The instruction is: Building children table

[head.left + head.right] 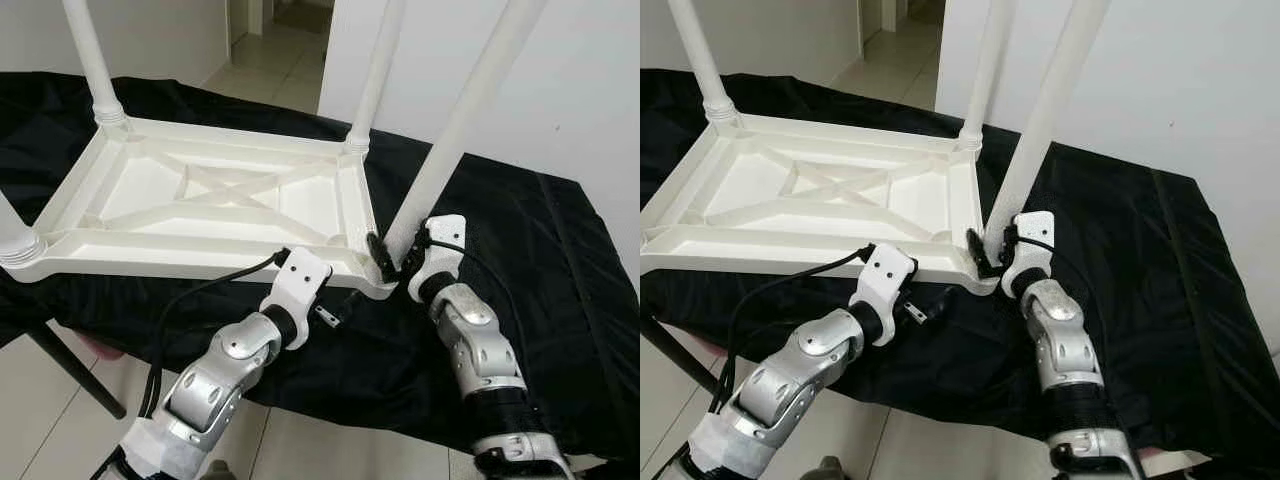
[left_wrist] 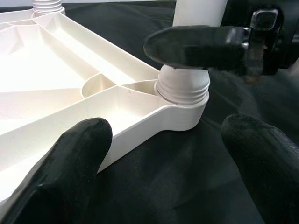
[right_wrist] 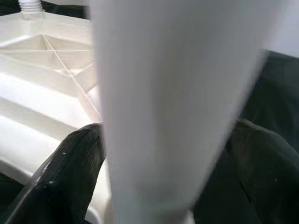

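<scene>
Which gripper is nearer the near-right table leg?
Right. The right gripper has its fingers around the near-right leg at its base; the left gripper sits open beside that corner socket, off the leg.

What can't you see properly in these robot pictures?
- The tops of the white table legs: cut off by the upper edge of both eye views.
- The right gripper grip: in the right wrist view the blurred leg hides how its fingers touch it.
- How deep the leg sits in the corner socket: a black finger crosses it in the left wrist view.
- The left gripper's fingertips: partly out of sight in both eye views.
</scene>
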Motion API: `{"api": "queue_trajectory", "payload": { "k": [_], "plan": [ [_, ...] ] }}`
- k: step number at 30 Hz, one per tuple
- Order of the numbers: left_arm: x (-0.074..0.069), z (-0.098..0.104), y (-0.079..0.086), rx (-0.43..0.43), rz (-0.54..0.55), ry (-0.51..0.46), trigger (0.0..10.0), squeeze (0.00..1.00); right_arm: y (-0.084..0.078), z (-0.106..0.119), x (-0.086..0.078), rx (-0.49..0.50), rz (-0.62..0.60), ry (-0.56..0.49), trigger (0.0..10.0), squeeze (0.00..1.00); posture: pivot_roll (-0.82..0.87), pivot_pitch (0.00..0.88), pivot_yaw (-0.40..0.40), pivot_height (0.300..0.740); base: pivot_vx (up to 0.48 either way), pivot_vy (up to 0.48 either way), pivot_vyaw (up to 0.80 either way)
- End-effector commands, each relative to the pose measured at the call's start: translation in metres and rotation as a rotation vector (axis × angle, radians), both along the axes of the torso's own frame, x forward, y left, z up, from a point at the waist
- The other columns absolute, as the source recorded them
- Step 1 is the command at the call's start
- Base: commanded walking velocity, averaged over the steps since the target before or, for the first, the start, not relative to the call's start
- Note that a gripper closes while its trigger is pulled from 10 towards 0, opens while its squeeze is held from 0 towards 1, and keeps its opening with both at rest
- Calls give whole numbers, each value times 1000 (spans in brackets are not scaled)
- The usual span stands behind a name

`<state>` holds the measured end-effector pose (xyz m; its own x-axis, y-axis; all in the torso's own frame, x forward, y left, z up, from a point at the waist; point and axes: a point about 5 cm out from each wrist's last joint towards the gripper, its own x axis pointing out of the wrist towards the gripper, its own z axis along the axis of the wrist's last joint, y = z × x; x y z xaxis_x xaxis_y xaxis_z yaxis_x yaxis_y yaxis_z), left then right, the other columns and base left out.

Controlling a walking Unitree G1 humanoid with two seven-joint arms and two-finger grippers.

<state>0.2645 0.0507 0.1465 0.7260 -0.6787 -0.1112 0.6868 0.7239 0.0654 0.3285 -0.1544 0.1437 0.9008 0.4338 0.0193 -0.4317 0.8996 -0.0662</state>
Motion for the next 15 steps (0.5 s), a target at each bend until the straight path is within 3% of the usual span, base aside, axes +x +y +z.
{"api": "queue_trajectory", "payload": {
  "k": [1, 7, 11, 12, 15],
  "plan": [
    [-5, 2, -5, 3, -107, 10, 10000, 0, -1, -2, 1, -16, 71, 7, 10000, 0, 174, 19, -86, 740, 0, 0, 0],
    [-6, 3, -4, 5, -114, 14, 10000, 0, -6, 2, 10, -39, 239, 5, 10000, 0, 185, 26, -78, 740, 0, 0, 0],
    [-7, 3, -4, 5, -115, 14, 10000, 0, -6, 3, 14, -41, 257, 2, 10000, 0, 185, 28, -77, 740, 0, 0, 0],
    [-7, 4, -5, 4, -117, 14, 10000, 0, -5, 2, 19, -28, 281, 18, 0, 0, 186, 28, -76, 740, 0, 0, 0],
    [-7, 4, -5, 3, -118, 14, 10000, 0, -5, 2, 21, -24, 287, 25, 0, 0, 186, 28, -76, 740, 0, 0, 0]
  ]
}}
